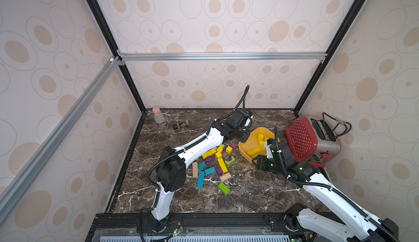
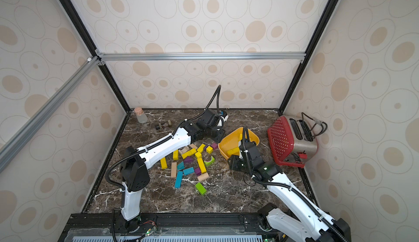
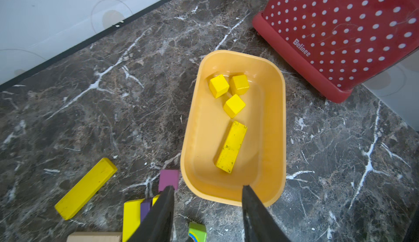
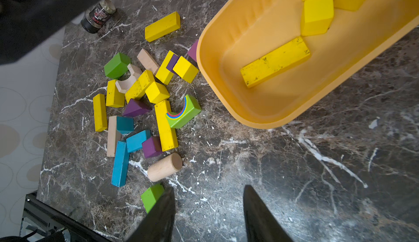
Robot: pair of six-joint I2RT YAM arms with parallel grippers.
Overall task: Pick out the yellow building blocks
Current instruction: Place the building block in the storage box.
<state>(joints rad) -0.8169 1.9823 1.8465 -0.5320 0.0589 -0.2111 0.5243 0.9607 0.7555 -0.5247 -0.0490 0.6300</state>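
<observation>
Four yellow blocks (image 3: 231, 146) lie in the bowl (image 3: 274, 116), about eight remain in the pile (image 4: 139, 85) at worktop (image 3: 113, 93) centre; left tool (image 3: 207, 187) and right tool (image 4: 208, 187) are open, empty.

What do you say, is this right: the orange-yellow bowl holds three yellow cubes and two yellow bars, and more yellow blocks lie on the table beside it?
Not quite. The bowl holds three yellow cubes but only one yellow bar, as the left wrist view shows. The rest is right: more yellow blocks lie on the table beside it.
</observation>
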